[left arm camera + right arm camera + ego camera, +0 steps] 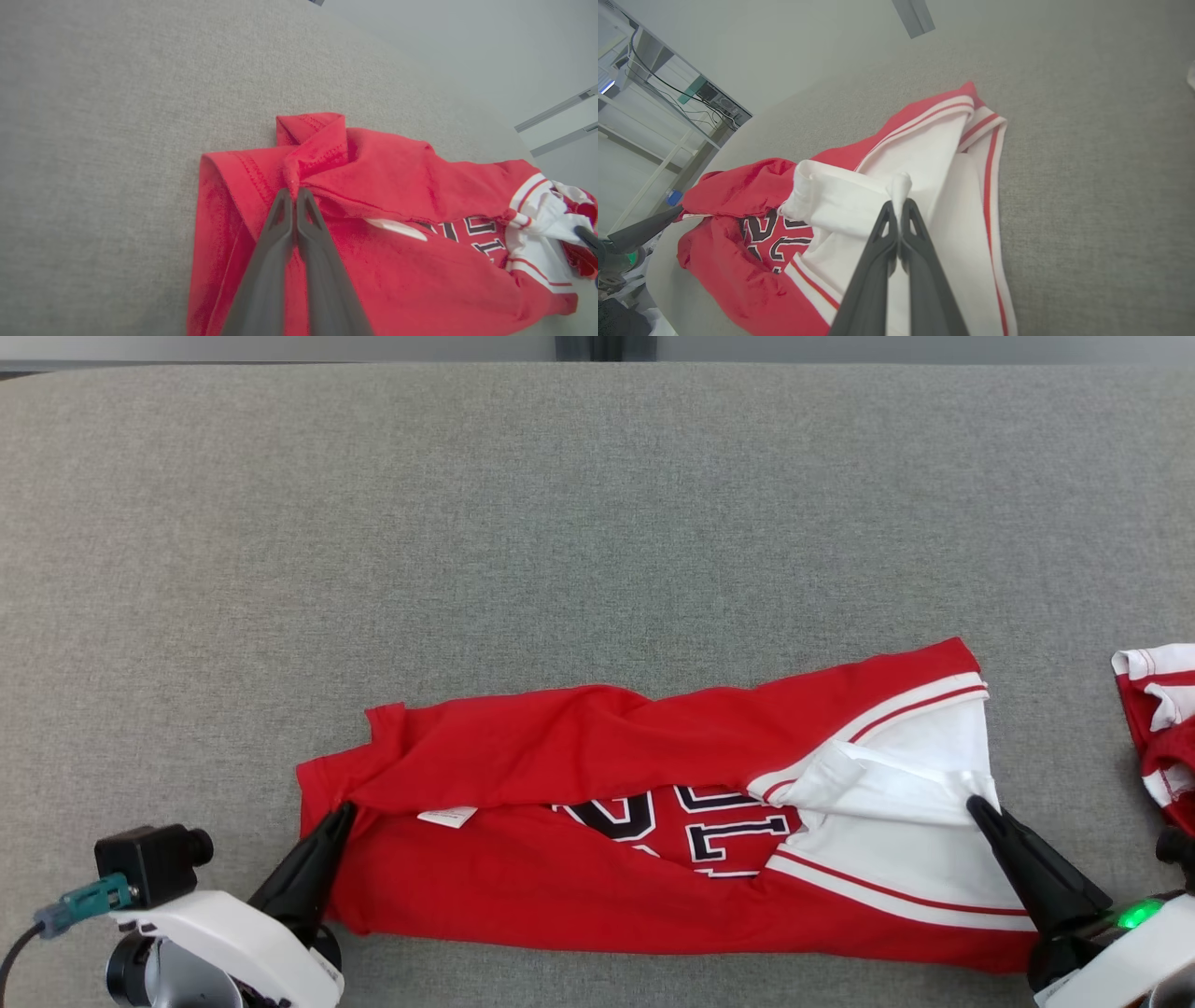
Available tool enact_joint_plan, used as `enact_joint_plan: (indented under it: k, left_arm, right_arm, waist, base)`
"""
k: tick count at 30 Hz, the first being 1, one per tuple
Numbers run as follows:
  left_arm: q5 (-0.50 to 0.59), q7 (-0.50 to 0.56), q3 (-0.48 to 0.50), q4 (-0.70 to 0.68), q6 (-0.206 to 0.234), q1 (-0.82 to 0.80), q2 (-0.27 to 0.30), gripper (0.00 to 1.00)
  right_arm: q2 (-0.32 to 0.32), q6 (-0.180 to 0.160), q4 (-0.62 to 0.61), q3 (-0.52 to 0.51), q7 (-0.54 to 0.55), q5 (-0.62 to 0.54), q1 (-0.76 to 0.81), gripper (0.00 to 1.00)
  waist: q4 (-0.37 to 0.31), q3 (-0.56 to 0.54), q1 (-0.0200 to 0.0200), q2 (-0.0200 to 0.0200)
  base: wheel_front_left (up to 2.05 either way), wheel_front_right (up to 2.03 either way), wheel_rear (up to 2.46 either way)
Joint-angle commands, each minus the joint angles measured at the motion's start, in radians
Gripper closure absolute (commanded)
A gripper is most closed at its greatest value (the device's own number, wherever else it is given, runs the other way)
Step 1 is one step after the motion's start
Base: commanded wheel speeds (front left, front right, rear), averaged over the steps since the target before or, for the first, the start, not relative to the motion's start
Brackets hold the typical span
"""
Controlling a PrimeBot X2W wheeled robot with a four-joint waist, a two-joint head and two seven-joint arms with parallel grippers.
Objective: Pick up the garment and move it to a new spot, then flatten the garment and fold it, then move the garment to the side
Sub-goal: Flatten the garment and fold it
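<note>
Grey woven-fabric table surface [597,523] spans the head view; a pale wall strip runs along the top edge.

Red and white jersey-style garment [579,747] sits lower centre of the head view, bunched into a long horizontal band on the table surface. Red body is toward frame left; the white panel with thin red stripes [896,887] is toward frame right. The upper red layer is flopped down over the front, so the black block lettering with white outline [709,821] is only partly exposed mid-band. A small white label [448,817] pokes out just left of the lettering.

Left gripper [343,812] is at lower left of the head view, tips at the garment's left end. In the left wrist view its two dark fingers [280,224] are pressed together, pinching a puckered red hem fold.

Right gripper [976,805] is at lower right of the head view, tips at the garment's right end. In the right wrist view the jaws are closed on a bunched nub of white cloth.

A second red and white cloth item [1158,728] lies at the right edge of the head view, cut off by the frame and apart from the garment. A green indicator light [1139,913] glows on the right wrist housing; a black camera block [154,859] sits on the left wrist. Metal shelving with cables [668,93] is at the upper left of the right wrist view.
</note>
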Motion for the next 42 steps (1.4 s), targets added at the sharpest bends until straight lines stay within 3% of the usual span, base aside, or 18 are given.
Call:
enact_joint_plan:
  k: [1,3,5,6,7,8,9,15,20,25,29,31,36,42]
  left_arm:
    - [-0.016,0.004,-0.001,-0.003,0.007,0.024,0.000,1.00]
    - [-0.025,0.006,-0.005,-0.002,0.010,0.043,-0.006,1.00]
    - [-0.033,0.013,-0.009,0.008,0.010,0.059,-0.013,1.00]
    - [-0.039,0.014,-0.011,0.015,0.013,0.062,-0.016,0.94]
    - [-0.039,0.016,-0.012,0.022,0.016,0.063,-0.017,0.58]
    - [-0.038,0.009,-0.008,0.028,0.019,0.063,-0.019,0.04]
    - [-0.036,-0.001,-0.001,0.038,0.027,0.064,-0.021,0.00]
    - [-0.011,-0.056,0.020,0.062,0.043,0.063,-0.028,0.00]
    - [0.027,-0.169,0.076,0.047,0.077,0.033,-0.047,0.00]
    - [0.094,-0.262,0.100,0.024,0.125,0.004,-0.056,0.00]
    - [0.203,-0.321,0.086,-0.006,0.180,-0.064,-0.071,0.00]
    - [0.241,-0.335,0.090,-0.012,0.200,-0.082,-0.075,0.00]
    - [0.327,-0.357,0.083,-0.032,0.207,-0.109,-0.095,0.00]
    - [0.421,-0.362,0.075,0.004,0.182,-0.078,-0.125,0.00]
  right_arm:
    - [0.007,0.001,0.011,-0.011,0.009,-0.015,0.014,1.00]
    - [0.026,0.001,0.026,-0.013,0.021,-0.029,0.022,1.00]
    - [0.044,0.000,0.052,-0.023,0.034,-0.018,0.034,0.51]
    - [0.045,0.000,0.067,-0.028,0.042,-0.025,0.041,0.00]
    - [0.059,0.000,0.069,-0.036,0.039,-0.028,0.042,0.00]
    - [0.072,0.001,0.067,-0.046,0.032,-0.024,0.046,0.00]
    - [0.070,0.001,0.075,-0.057,0.030,-0.032,0.055,0.00]
    - [0.102,0.001,0.027,-0.153,-0.027,-0.074,0.096,0.00]
    - [0.155,0.001,-0.018,-0.283,-0.055,-0.175,0.112,0.00]
    - [0.244,0.001,-0.061,-0.388,-0.063,-0.280,0.091,0.00]
    - [0.375,0.000,-0.088,-0.521,-0.049,-0.454,0.051,0.00]
    - [0.432,0.001,-0.103,-0.545,-0.026,-0.518,0.027,0.00]
    - [0.505,0.000,-0.128,-0.567,0.029,-0.684,0.010,0.00]
    - [0.534,0.000,-0.103,-0.555,0.047,-0.825,0.039,0.00]
  waist:
    - [-0.006,-0.003,0.0000,0.0000]
    - [-0.006,-0.004,0.0000,0.0000]
    - [-0.004,-0.007,0.0000,0.0000]
    - [-0.003,-0.008,0.0000,0.0000]
    - [-0.001,-0.009,0.0000,0.0000]
    - [0.000,-0.011,0.0000,0.0000]
    - [0.001,-0.013,0.0000,0.0000]
    - [-0.003,-0.032,0.0000,0.0000]
    - [-0.010,-0.047,0.0000,0.0000]
    - [-0.013,-0.057,0.0000,0.0000]
    - [-0.014,-0.071,0.0000,0.0000]
    - [-0.018,-0.079,0.0000,0.0000]
    - [-0.019,-0.097,0.0000,0.0000]
    - [-0.017,-0.127,0.0000,0.0000]
  base:
    - [0.00,0.00,0.00]
    - [0.00,0.00,0.00]
    - [0.00,0.00,0.00]
    - [0.00,0.00,0.00]
    - [0.00,0.00,0.00]
    - [0.00,0.00,0.00]
    - [0.00,0.00,0.00]
    - [0.00,0.00,0.00]
    - [0.00,0.00,0.00]
    - [0.00,0.00,0.00]
    - [0.00,0.00,0.00]
    - [0.00,0.00,0.00]
    - [0.00,0.00,0.00]
    - [0.00,0.00,0.00]
